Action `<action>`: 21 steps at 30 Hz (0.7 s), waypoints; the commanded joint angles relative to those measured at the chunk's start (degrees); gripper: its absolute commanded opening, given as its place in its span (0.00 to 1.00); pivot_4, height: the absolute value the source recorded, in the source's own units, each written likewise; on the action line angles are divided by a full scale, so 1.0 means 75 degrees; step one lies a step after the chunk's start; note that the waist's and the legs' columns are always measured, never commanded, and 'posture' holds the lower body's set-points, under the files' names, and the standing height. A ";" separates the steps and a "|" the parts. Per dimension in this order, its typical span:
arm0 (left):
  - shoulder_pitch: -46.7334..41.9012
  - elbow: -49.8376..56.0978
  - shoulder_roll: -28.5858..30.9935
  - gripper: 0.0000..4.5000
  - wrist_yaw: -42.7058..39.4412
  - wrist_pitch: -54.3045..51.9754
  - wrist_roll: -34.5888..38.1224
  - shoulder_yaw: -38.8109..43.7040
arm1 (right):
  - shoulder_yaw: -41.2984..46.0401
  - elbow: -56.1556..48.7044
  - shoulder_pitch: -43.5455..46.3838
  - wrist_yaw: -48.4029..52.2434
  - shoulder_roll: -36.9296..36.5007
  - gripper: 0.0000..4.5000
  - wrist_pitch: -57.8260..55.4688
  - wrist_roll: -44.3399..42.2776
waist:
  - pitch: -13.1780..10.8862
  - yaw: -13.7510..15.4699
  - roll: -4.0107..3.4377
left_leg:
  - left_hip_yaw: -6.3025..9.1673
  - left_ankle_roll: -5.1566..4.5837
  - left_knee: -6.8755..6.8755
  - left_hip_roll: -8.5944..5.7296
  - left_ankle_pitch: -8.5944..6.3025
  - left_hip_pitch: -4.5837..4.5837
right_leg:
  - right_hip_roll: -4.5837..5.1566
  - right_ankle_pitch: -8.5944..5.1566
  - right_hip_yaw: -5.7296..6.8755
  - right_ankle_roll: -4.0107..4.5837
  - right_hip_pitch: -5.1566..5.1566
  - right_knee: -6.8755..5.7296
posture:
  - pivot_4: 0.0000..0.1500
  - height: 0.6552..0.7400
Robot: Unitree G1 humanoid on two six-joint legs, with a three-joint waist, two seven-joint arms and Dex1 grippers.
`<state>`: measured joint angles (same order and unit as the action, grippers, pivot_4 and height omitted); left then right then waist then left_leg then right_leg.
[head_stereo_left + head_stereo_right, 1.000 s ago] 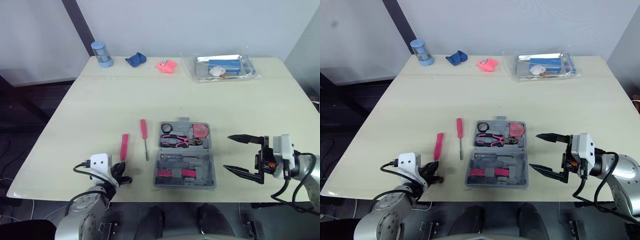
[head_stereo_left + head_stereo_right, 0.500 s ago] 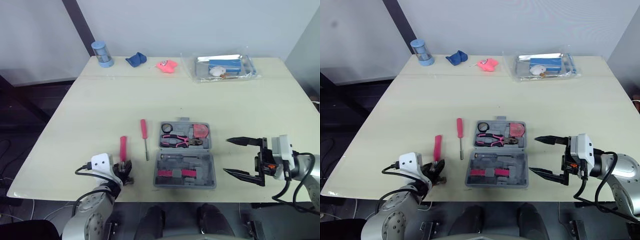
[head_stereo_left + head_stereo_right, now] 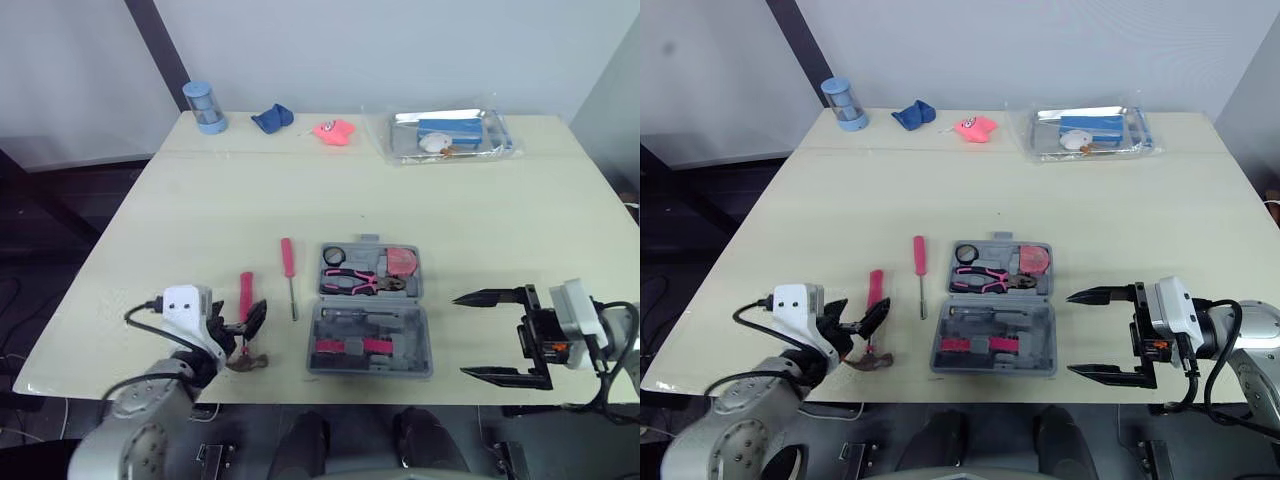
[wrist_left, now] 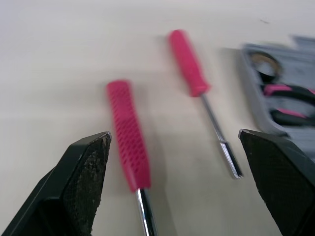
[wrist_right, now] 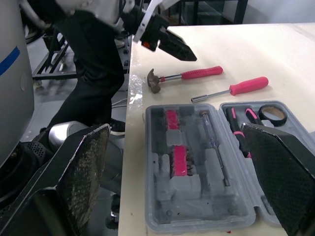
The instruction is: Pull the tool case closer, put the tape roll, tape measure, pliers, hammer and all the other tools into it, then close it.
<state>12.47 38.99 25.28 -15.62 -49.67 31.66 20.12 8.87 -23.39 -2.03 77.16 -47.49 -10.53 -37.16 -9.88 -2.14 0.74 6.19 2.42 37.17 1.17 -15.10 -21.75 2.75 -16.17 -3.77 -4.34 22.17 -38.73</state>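
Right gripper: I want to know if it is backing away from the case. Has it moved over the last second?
Yes. Judged against the tool case, the right gripper has drawn back toward the near edge of the table, fingers open.

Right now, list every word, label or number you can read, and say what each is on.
None can be read.
The clear bag at the far edge holds a blue packet whose print, if any, is too small to read.
The tool case and the hammer show no lettering.
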 commanded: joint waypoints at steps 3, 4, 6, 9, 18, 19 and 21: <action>-0.0620 -0.1398 0.2369 0.98 -0.3761 0.2065 -0.0172 -0.0374 | -0.0053 -0.0042 0.0288 -0.0059 0.0074 1.00 0.0050 -0.0030 | -0.0004 0.0005 -0.0004 | 0.0002 0.0001 -0.0003 0.0000 0.0000 -0.0002 | -0.0001 -0.0001 0.0007 0.0002 0.0000 0.0005 | 1.00 1.00; -0.0733 -0.1821 0.2787 0.98 -0.4749 0.2689 -0.0255 -0.0587 | -0.0069 -0.0045 0.0311 -0.0086 0.0101 1.00 0.0046 -0.0017 | -0.0004 0.0004 -0.0004 | 0.0001 0.0001 -0.0005 0.0000 0.0000 -0.0004 | 0.0000 -0.0001 0.0007 0.0002 0.0000 0.0017 | 1.00 1.00; -0.0952 -0.2706 0.3658 0.98 -0.6594 0.3938 -0.0612 -0.1104 | -0.0105 -0.0048 0.0337 -0.0150 0.0151 1.00 0.0073 0.0036 | -0.0007 -0.0001 -0.0006 | -0.0003 0.0001 -0.0012 0.0000 0.0000 -0.0011 | 0.0001 0.0000 0.0006 0.0001 0.0001 0.0033 | 1.00 1.00; -0.1655 -0.4176 0.4583 0.98 -0.8979 0.6518 -0.1459 -0.2073 | -0.0116 -0.0106 0.0344 -0.0319 0.0233 1.00 0.0102 0.0091 | -0.0012 0.0001 -0.0009 | -0.0005 0.0001 -0.0022 0.0001 0.0000 -0.0012 | 0.0001 0.0000 0.0007 0.0002 0.0004 0.0043 | 1.00 1.00; -0.4828 -0.7143 0.6114 0.98 -1.0251 1.1736 -0.3246 -0.5903 | -0.0106 -0.0312 0.0177 -0.0662 0.0369 1.00 0.0137 0.0178 | -0.0043 0.0014 -0.0004 | -0.0003 -0.0001 -0.0037 0.0005 -0.0001 -0.0023 | 0.0000 0.0001 0.0009 -0.0001 0.0005 0.0068 | 1.00 1.00; -0.5175 -0.7365 0.6059 0.98 -1.0251 1.2051 -0.3432 -0.6206 | -0.0105 -0.0322 0.0187 -0.0693 0.0378 1.00 0.0125 0.0171 | -0.0045 0.0010 -0.0003 | -0.0003 -0.0001 -0.0036 0.0004 -0.0001 -0.0024 | 0.0000 0.0002 0.0008 -0.0003 0.0004 0.0069 | 1.00 1.00; -0.5756 -0.7758 0.5918 0.98 -1.0251 1.2677 -0.3816 -0.6715 | -0.0107 -0.0330 0.0208 -0.0745 0.0388 1.00 0.0106 0.0157 | -0.0046 -0.0002 -0.0003 | -0.0004 -0.0001 -0.0034 0.0004 -0.0001 -0.0027 | 0.0000 0.0004 0.0008 -0.0006 0.0006 0.0069 | 1.00 1.00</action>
<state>-28.73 -17.24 69.94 -89.55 40.34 5.42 -27.23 7.23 -23.95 -0.77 71.97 -44.63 -10.18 -35.32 -10.23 -2.15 0.72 6.16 2.41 36.92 1.19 -15.10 -21.96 2.75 -16.14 -3.70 -4.39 22.21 -38.21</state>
